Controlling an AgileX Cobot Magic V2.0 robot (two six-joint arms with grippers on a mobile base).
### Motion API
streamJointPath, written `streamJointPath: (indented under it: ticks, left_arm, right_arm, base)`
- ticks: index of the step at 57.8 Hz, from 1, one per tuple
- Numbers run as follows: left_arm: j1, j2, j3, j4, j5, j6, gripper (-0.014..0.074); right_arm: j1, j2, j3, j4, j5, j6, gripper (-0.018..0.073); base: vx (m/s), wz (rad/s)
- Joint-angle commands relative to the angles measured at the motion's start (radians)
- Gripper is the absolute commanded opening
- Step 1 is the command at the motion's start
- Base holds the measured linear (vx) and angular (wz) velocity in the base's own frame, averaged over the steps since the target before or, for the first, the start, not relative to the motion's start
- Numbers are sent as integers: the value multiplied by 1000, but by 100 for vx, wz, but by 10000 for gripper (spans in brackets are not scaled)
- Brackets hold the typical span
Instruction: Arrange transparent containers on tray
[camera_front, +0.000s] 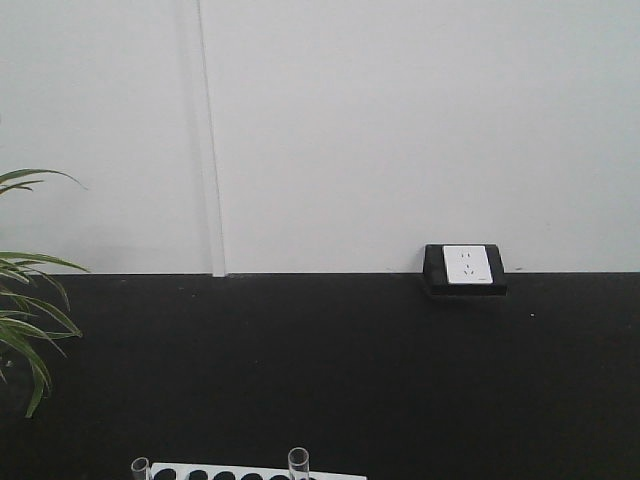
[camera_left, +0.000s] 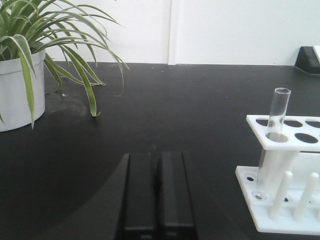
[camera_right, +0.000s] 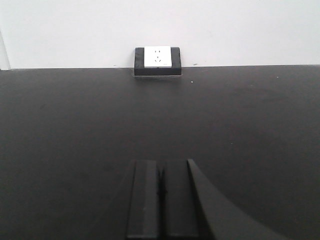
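Note:
A clear glass test tube (camera_left: 273, 134) stands upright in the corner hole of a white rack (camera_left: 287, 190) at the right of the left wrist view. The front view shows the rims of two test tubes, one (camera_front: 140, 467) at the left and one (camera_front: 298, 462) further right, rising from the rack's top (camera_front: 250, 473) at the bottom edge. My left gripper (camera_left: 158, 157) is shut with nothing in it, low over the black table, left of the rack. My right gripper (camera_right: 160, 165) is shut and empty over bare black table. The tray is out of view.
A potted spider plant (camera_left: 22, 75) in a white pot stands at the far left, its leaves also at the front view's left edge (camera_front: 25, 310). A black and white socket box (camera_right: 157, 60) sits against the white back wall (camera_front: 400, 130).

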Motion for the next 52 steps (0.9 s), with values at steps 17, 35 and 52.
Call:
streamJointPath:
  ticks: [17, 35, 52]
  left_arm:
    - [2, -13, 34, -6, -80, -5, -7]
    - [2, -13, 34, -6, -80, -5, -7]
    - [2, -13, 34, -6, -94, -4, -7]
  right_arm:
    - [1, -7, 8, -3, -77, -5, -11]
    - [1, -7, 8, -3, -77, -5, -11]
    - [1, -7, 8, -3, -76, -5, -11]
  base:
    - [0, 0]
    - [0, 0]
    - [0, 0]
